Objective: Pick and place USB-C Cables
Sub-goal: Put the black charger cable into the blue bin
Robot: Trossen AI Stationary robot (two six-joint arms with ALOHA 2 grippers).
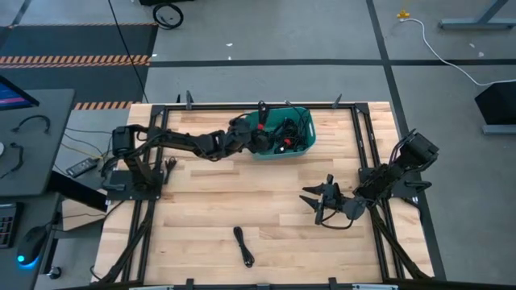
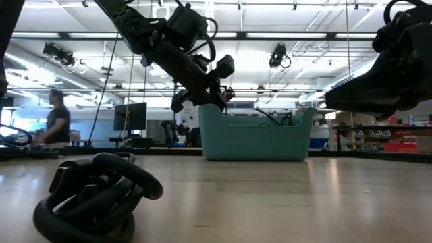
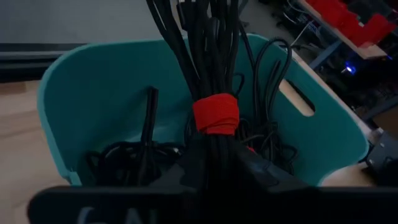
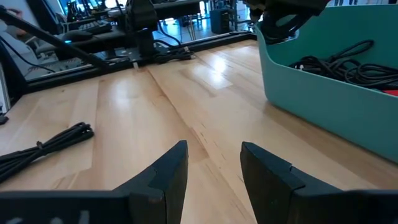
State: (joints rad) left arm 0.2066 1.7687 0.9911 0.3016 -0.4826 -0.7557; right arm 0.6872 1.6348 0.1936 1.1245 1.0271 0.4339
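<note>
Left pincer [image 1: 266, 138] is clenched on a red-tied USB-C cable bundle [image 3: 214, 93] over the teal bin [image 1: 305, 147] at the desk's [image 1: 201, 209] 12 o'clock edge — more cables [image 4: 348, 62] inside. Right pincer [image 1: 316, 201] is spread open, 4 o'clock. One cable [image 1: 243, 246] lies at 6 o'clock — wide open wood around it.

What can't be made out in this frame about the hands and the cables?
- Left hand: in the left wrist view the red-tied cable bundle covers its fingers, so the grip itself is hidden.
- Cables in the teal bin: a tangle in the high view, too small to count.
- Cable on the table: the low view cuts off its lower part.
- Right hand: open, empty.
</note>
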